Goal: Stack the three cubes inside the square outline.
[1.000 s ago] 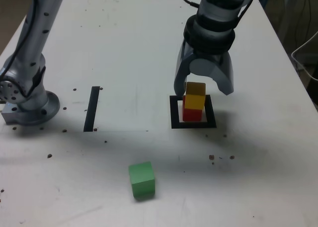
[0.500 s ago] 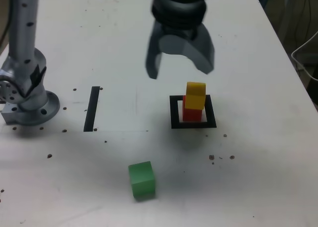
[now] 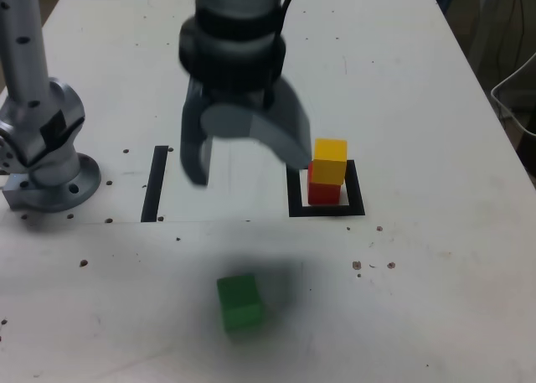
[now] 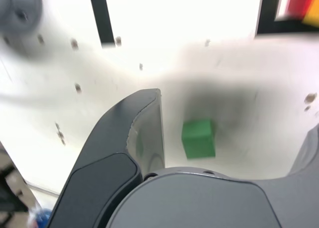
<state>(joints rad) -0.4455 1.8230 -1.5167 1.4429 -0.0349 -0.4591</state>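
Gaping end effector (image 3: 244, 158) above green cube (image 3: 239, 302)

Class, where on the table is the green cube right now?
In the exterior view the green cube lies alone on the near part of the table, left of and nearer than the square outline holding the yellow-on-red stack.

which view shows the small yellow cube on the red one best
The exterior view: the small matte yellow cube shows whole, sitting on the red cube inside the black square outline. The wrist view catches only a blurred yellow sliver at the picture's edge.
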